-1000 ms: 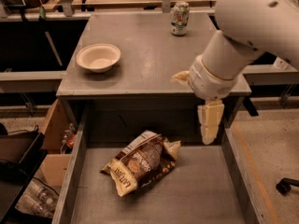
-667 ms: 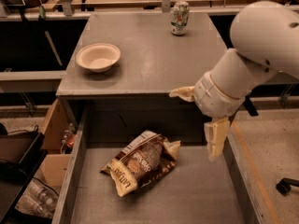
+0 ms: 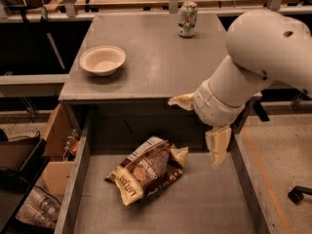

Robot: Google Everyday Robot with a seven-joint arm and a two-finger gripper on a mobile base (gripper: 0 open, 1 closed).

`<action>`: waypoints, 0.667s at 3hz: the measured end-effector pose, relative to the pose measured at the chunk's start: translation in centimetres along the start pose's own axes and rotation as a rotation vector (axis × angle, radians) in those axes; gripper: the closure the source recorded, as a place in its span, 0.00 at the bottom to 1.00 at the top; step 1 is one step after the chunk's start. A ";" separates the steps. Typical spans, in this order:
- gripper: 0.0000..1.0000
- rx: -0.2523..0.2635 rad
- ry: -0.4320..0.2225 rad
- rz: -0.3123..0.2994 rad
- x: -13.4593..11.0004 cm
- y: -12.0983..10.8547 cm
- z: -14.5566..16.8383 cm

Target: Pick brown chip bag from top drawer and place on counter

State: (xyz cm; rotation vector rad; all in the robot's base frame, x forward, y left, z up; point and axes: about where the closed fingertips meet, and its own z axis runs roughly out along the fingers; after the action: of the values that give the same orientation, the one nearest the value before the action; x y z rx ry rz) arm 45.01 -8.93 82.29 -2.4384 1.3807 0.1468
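Gripper (image 3: 194, 133), 2 fingers spread wide & holding nothing, hangs over rear right of top drawer (image 3: 209, 204), just below front edge of table (image 3: 156, 67). Brown chip bag (image 3: 148, 169) lies on drawer floor, left of centre, apart from gripper. On table: 1 bowl (image 3: 102, 60), 1 drink can (image 3: 187, 19).
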 end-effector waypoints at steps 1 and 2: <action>0.00 -0.010 0.057 -0.023 -0.4 -1.4 4.2; 0.00 -0.020 0.091 -0.073 0.1 -2.6 8.8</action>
State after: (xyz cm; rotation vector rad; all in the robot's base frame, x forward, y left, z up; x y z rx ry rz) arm 47.93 -4.81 74.59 -2.5365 1.3302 0.0329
